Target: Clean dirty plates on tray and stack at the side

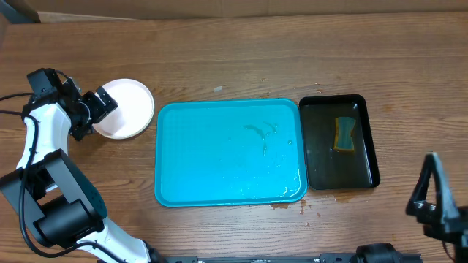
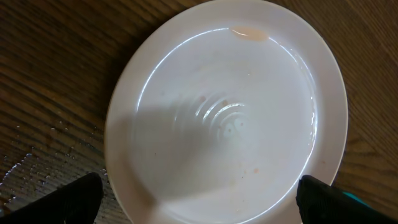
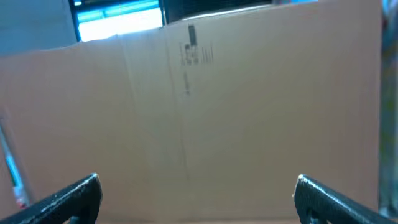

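Washing step, apparently early — left gripper [image 2: 200, 200] spread wide, gripping nothing, white plate [image 2: 230, 106] right beneath it. Next: right gripper reaching for the sponge, left staying at the plate. Right gripper [image 3: 198, 194] likewise open, empty.

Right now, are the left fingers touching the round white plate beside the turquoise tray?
No. In the left wrist view the open fingers frame the round white plate's near rim; they are hovering, not resting.

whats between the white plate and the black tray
The turquoise tray lies between the white plate and the black tray, its surface wet; the overhead view shows this.
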Tool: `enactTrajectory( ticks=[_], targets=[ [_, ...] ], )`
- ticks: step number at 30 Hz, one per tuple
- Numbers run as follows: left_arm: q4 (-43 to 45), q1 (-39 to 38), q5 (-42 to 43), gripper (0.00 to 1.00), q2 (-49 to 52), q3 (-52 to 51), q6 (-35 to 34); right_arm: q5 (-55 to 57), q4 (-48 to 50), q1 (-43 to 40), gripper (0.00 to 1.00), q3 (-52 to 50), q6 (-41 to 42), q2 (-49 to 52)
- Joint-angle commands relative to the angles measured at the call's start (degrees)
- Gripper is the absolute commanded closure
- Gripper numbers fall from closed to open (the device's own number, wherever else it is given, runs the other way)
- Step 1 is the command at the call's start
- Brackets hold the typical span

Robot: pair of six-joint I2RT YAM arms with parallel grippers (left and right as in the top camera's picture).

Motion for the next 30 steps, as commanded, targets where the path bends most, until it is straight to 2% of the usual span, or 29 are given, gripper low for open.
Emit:
enactTrajectory(
  ticks=[1,9,15,21,30],
  targets=[
    [0.09,-0.04,-0.37,0.00,-0.24,-0.17,1.51,0.46,6.56,-1.03,0.00,-10.75,-1.38,-5.51],
    [0.09,-0.07,-0.37,0.00,-0.24,-0.17,1.51,-6.01,31.10,-3.74,0.00,-37.09,-1.31,-14.14],
    [0.07,-0.04,-0.37,0.00,-0.24,-0.17,1.51,-5.92,43.78,-5.16,0.00,-51.25,-1.31,-18.75],
    [0.09,-0.07,-0.37,0.00,-0.24,-0.17,1.51,-4.98,43.39,-5.44,0.00,-58.47,-1.31,-19.08],
    [0.07,-0.07,-0.35,0.00,-0.24,-0.15,1.51,-5.03,37.16,-5.44,0.00,-64.30,-1.31,-19.08]
  ],
)
